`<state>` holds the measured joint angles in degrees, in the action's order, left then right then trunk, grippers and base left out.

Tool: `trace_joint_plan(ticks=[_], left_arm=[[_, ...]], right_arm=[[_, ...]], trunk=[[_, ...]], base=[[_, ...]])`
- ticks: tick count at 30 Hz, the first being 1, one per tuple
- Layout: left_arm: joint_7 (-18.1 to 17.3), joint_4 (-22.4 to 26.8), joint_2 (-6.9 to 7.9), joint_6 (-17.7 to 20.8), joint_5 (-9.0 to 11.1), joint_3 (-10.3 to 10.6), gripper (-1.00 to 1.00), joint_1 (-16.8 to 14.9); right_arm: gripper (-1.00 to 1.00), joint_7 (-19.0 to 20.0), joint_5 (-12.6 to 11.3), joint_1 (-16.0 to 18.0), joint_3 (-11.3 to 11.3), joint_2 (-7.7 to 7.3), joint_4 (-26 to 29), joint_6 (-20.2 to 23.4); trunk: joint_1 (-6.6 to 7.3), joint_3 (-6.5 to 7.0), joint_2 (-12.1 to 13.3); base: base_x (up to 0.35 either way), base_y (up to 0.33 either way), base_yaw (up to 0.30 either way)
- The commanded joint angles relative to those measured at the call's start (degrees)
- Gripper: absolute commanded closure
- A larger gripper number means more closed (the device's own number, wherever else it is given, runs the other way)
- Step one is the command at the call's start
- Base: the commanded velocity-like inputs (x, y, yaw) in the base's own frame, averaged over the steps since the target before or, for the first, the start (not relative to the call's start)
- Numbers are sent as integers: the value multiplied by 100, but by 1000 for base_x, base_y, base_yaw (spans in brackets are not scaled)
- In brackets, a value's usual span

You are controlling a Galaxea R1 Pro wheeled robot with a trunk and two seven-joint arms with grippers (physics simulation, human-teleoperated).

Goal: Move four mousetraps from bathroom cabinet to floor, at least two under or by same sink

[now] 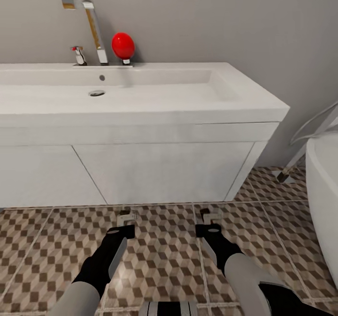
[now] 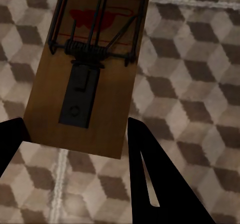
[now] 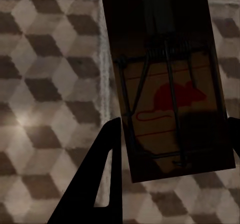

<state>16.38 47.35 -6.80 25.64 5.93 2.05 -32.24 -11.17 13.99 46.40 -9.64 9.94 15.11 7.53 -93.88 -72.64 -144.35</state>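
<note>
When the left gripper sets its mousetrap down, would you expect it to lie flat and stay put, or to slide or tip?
The mousetrap looks like a stiff, flat wooden board, so it should probably lie flat rather than roll or tip. It seems light, so a nudge from the left gripper might slide it on the smooth-looking bathroom floor. Its wire spring looks set and may snap if bumped.

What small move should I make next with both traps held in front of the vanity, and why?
Probably lower both arms and release. The left gripper and right gripper each hold a mousetrap above the bathroom floor, just in front of the sink. Both wrist views show tiles beneath the boards, so setting them down here should leave two beside the same sink.
</note>
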Motion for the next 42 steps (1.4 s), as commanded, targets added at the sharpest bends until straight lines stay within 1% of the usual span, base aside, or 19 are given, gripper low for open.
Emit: trace_joint_plan(ticks=[1,4,10,15,22,33,42], left_arm=[[41,13,4,28,38,21,100,-2],[41,25,4,28,32,23,100,-2],[41,32,4,28,31,23,100,-2],[41,42,4,28,31,23,100,-2],[41,54,4,28,31,26,100,-2],[41,55,-5,28,25,29,100,-2],[41,58,-4,28,22,32,100,-2]], right_arm=[[100,-15,51,1,-39,6,17,32],[100,-58,36,1,-40,6,22,28],[100,-64,35,1,-38,6,19,39],[100,-63,49,1,-38,6,26,26],[100,-40,43,1,-45,6,27,8],[100,-19,42,1,-31,6,27,-66],[100,-13,43,1,-22,6,27,-130]], trunk=[[-1,-27,-3],[-9,-94,-7],[-24,-227,-15],[-37,-337,-22],[-37,-337,-22],[-66,-581,-37],[-66,-581,-37]], base=[[0,0,0],[0,0,30],[0,0,195],[0,0,42],[0,0,3],[0,0,0],[0,0,0]])
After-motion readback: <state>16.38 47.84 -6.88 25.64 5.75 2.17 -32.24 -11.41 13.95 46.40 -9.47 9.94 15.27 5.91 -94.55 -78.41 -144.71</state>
